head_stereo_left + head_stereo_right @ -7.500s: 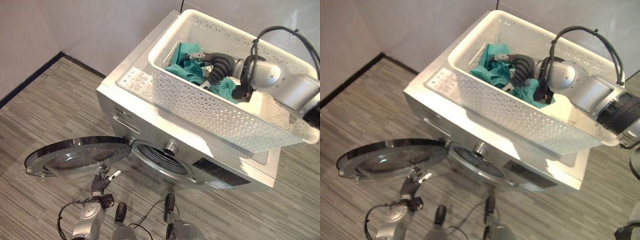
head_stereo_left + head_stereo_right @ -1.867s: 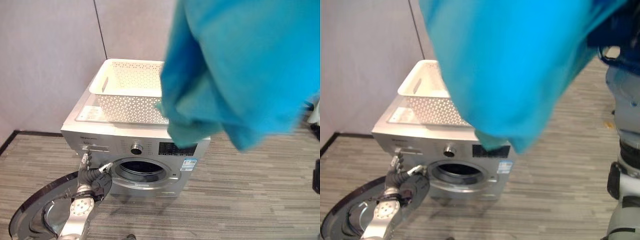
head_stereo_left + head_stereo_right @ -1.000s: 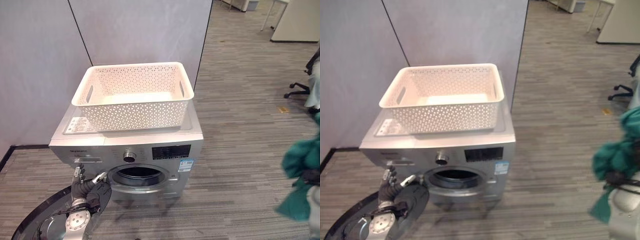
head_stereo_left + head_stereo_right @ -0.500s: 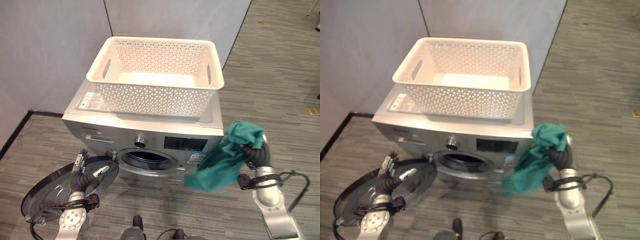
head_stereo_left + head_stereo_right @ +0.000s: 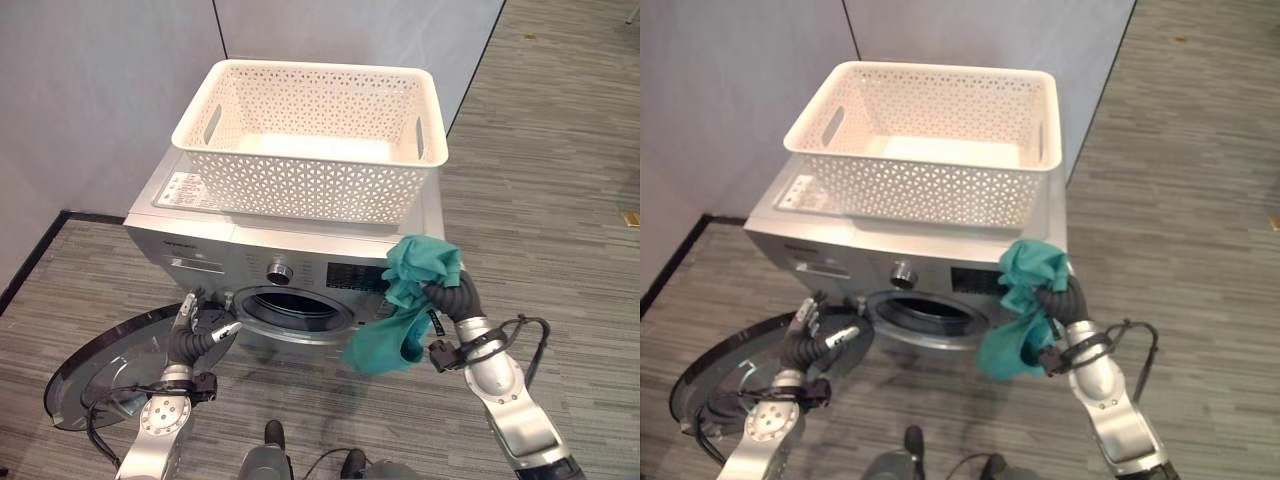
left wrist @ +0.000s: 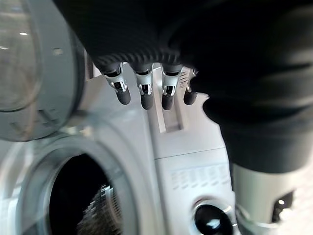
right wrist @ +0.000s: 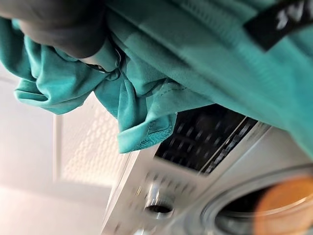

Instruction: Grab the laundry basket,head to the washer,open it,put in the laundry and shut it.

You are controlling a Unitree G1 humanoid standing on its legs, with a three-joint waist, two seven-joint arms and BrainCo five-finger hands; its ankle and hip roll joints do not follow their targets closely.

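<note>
The right hand (image 5: 446, 297) — fingers closed round the teal laundry (image 5: 405, 305) — has swung in from the side, now just right of the washer's open drum (image 5: 293, 311). Left hand (image 5: 196, 334), fingers relaxed, stays by the door (image 5: 90, 375) — loading comes next.

Left hand (image 5: 196, 335) at seven o'clock, fingers loosely spread and empty; right hand (image 5: 447, 299) at four o'clock, apparently clenched, fingers hidden.

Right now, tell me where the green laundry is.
The green laundry hangs from the right hand, in front of the washer, just to the right of its open drum hole and below the empty basket on top.
</note>
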